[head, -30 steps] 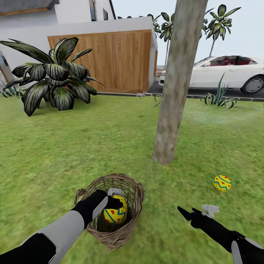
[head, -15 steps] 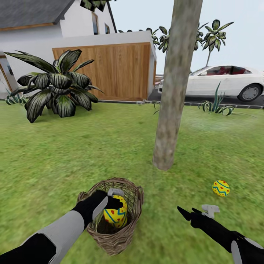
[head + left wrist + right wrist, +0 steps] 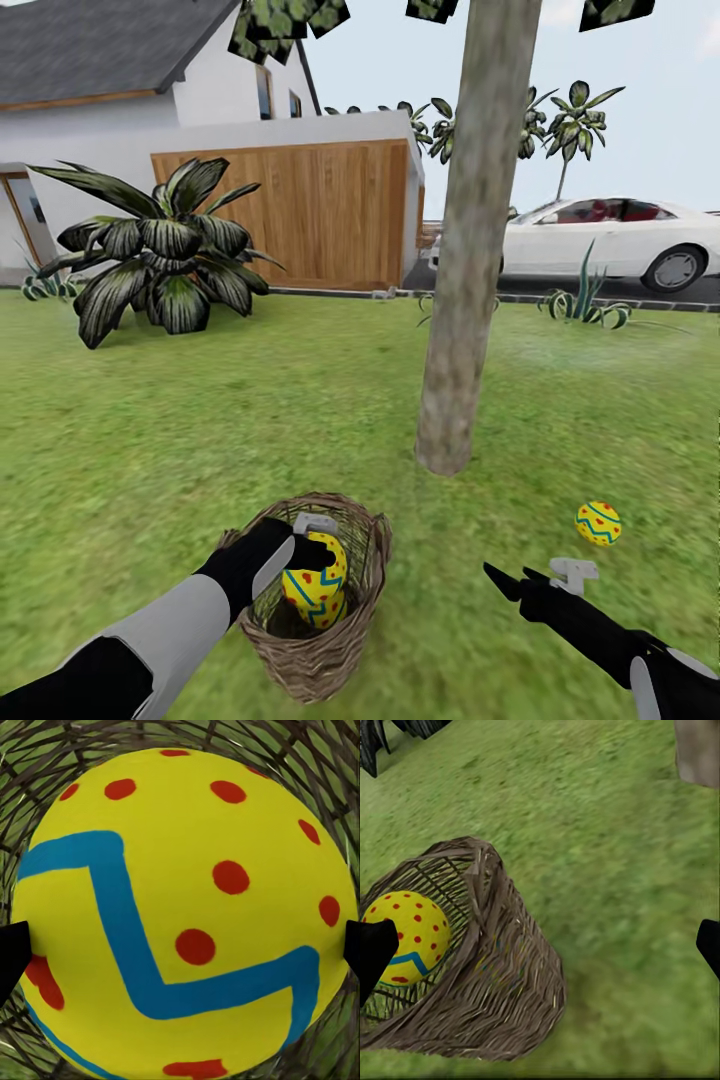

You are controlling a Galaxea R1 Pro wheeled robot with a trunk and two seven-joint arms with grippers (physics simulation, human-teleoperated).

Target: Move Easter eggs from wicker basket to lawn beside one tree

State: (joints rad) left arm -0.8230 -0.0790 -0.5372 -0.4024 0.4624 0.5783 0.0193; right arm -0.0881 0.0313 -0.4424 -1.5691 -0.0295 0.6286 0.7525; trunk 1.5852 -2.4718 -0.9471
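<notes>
Left gripper of mine sits inside the wicker basket, its fingers closed against a yellow egg with red dots and a blue zigzag; in the left wrist view that held egg sits between two dark fingertips at either side, with woven wicker behind it. Just below it I think I see the top of a second egg, though the weave and the first egg hide most of it. My right gripper hovers over the lawn to the basket's right, jaws spread and holding nothing; its wrist camera looks back at the basket wall and the egg within. Another egg lies on the grass to the right of the tree trunk, near its base but apart from it; the basket stands just in front of that trunk. Compared with a second ago, the head camera has tilted upward, so the house roof and leaf blocks now show more at the top; both arms and the held egg have risen relative to the basket. Behind are a wooden garage door, a broad-leafed plant and a white car.
</notes>
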